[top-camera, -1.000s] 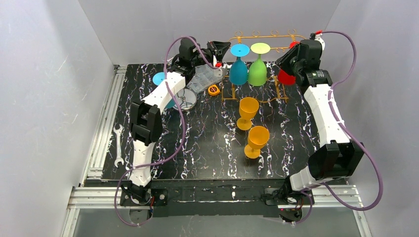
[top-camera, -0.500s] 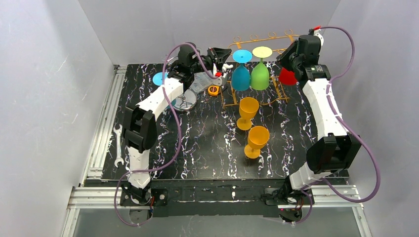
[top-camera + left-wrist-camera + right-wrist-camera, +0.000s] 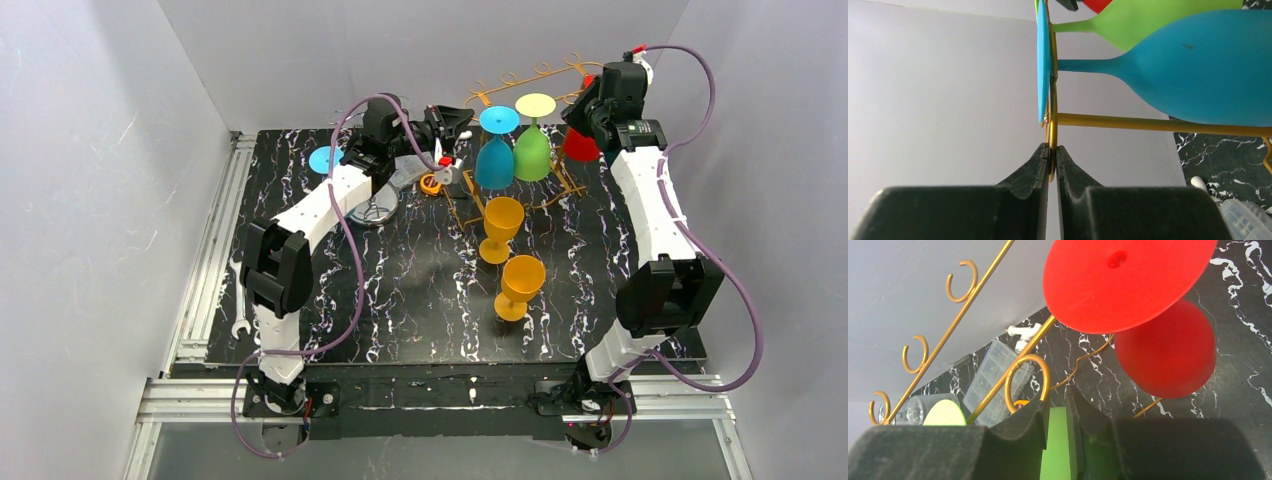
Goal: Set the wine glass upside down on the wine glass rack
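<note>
Swung forward at its left end, the wine glass rack stays clenched in the left gripper — whether the right gripper, jaws narrowed, grasps anything cannot be told.

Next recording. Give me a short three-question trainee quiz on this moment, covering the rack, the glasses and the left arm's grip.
1. True or false: the left gripper is pinched shut on a wire of the gold wire rack.
2. How many orange plastic wine glasses stand upright on the black marbled table? A) one B) two C) three
3. What colour is the glass that hangs upside down immediately beside the blue wine glass on the rack?

Key: 1 true; 2 B; 3 green, the green wine glass.
</note>
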